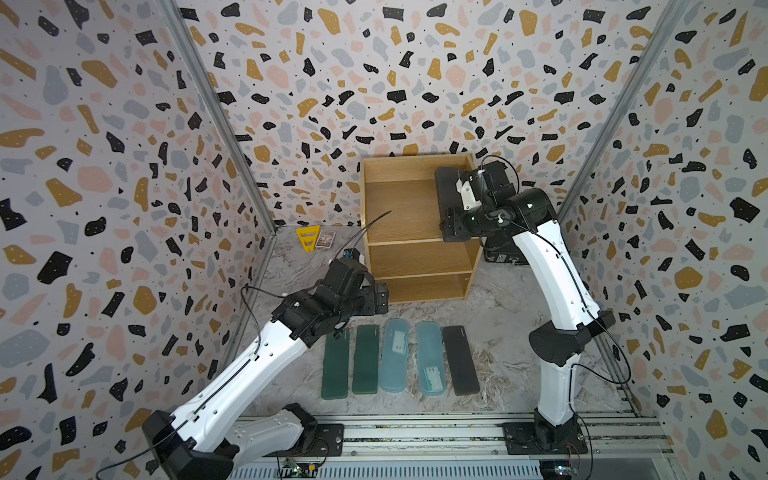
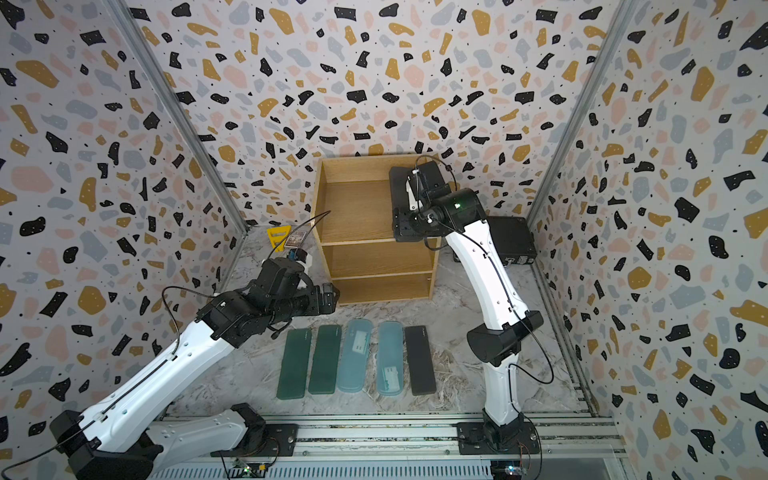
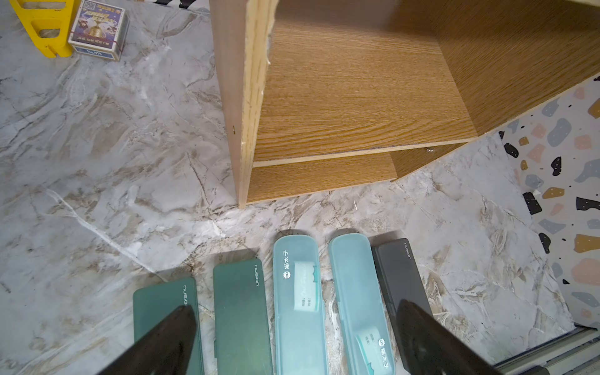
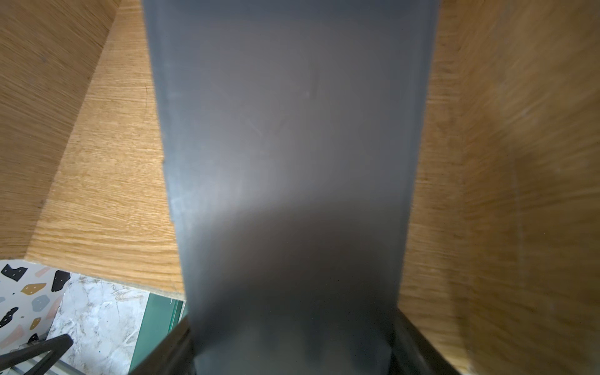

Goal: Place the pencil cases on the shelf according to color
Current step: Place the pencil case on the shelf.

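Note:
The wooden shelf [image 1: 399,216] stands at the back of the table, its three tiers bare in both top views. My right gripper [image 4: 292,337] is shut on a dark grey pencil case [image 4: 292,130], which reaches over the top tier close to the right side panel [image 1: 446,187]. Whether it touches the board I cannot tell. In front of the shelf lie two dark green cases [image 1: 336,365] [image 1: 365,359], two light blue ones [image 1: 395,357] [image 1: 430,359] and a dark grey one [image 1: 459,359], side by side. My left gripper [image 3: 295,308] hangs open above that row's far ends, holding nothing.
A yellow plastic piece [image 1: 307,237] and a small card box [image 1: 325,239] lie left of the shelf by the back wall. A black briefcase [image 2: 511,239] stands to the shelf's right, behind my right arm. Patterned walls close in three sides; metal rails [image 1: 415,436] run along the front.

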